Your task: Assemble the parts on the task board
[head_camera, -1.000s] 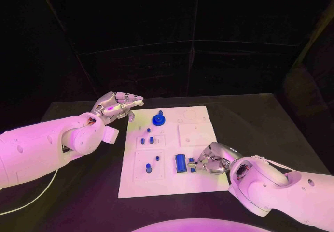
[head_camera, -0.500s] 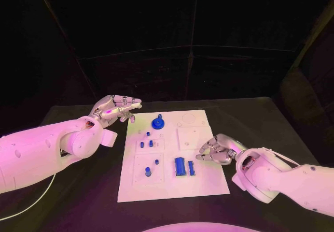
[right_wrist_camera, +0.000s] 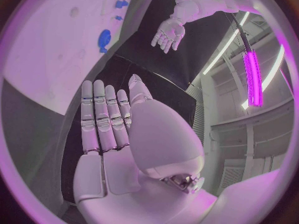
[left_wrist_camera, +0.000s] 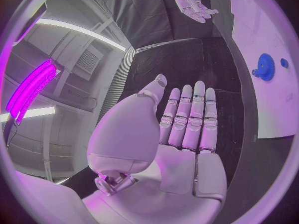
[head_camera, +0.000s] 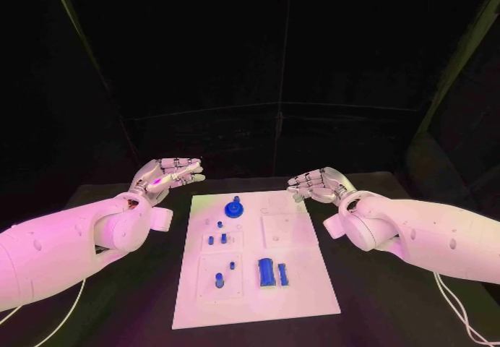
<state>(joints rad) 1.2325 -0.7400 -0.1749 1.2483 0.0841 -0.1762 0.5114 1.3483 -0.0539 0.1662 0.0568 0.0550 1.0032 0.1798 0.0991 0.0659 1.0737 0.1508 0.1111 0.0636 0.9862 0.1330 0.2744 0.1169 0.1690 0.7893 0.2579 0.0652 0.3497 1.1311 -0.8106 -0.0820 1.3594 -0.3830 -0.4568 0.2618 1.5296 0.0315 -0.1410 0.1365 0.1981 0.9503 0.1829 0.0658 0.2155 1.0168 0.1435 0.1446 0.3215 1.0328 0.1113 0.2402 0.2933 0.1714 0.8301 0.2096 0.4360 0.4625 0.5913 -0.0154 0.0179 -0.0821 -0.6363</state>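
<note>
The white task board (head_camera: pixel 299 289) lies in the middle of the black table. A blue gear (head_camera: pixel 235 209) stands near its far end, small blue pegs (head_camera: pixel 216 237) sit mid-left, and two blue bars (head_camera: pixel 274 273) lie side by side further forward. My left hand (head_camera: pixel 167 174) hovers past the board's far left corner, fingers straight and empty (left_wrist_camera: pixel 187 119). My right hand (head_camera: pixel 318 183) hovers past the far right corner, flat and empty (right_wrist_camera: pixel 106 117). The gear (left_wrist_camera: pixel 265 67) also shows in the left wrist view, and the gear (right_wrist_camera: pixel 104 41) in the right wrist view.
Black table (head_camera: pixel 396 289) surface surrounds the board on both sides. A thin white cable (head_camera: pixel 42 307) trails along the table's left side. Dark curtains stand behind the table.
My right hand has let go by the blue bars and moved to the far right of the board. The left hand has drifted slightly back. The camera has tilted up.
</note>
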